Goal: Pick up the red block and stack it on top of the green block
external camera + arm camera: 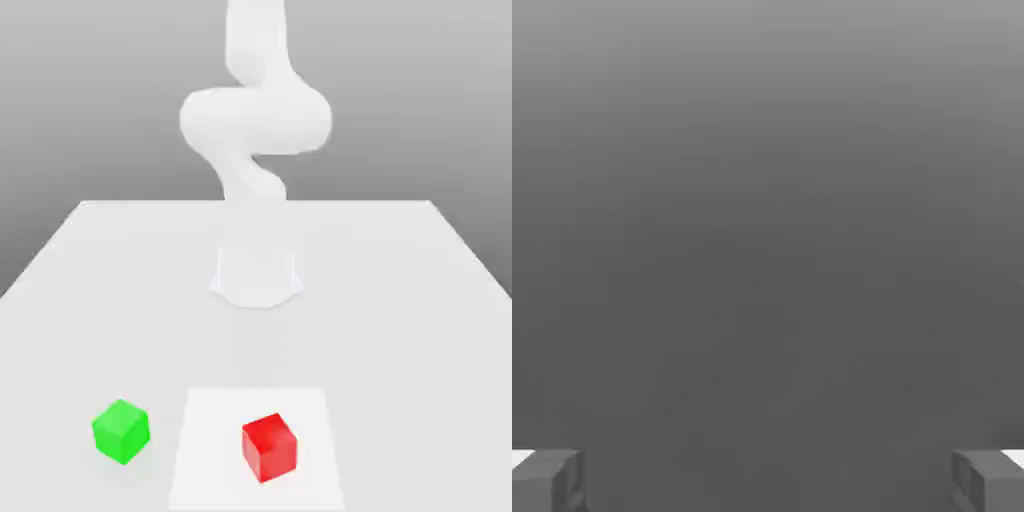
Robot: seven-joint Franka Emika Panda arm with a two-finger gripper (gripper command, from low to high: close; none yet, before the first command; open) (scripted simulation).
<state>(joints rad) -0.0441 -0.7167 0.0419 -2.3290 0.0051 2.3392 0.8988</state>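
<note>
A red block [269,447] sits on a lighter white square patch [210,430] near the table's front edge in the exterior view. To its left in that view, a green block [121,431] rests on the table, apart from the red one. The white arm [255,115] rises at the back of the table, far from both blocks. In the hand view my gripper [768,480] is open: its two grey fingertips [547,480] stand wide apart with nothing between them, facing a plain grey background.
The arm's round base [256,277] stands at the middle of the white table [400,300]. The table's side edges run diagonally toward the front in the exterior view.
</note>
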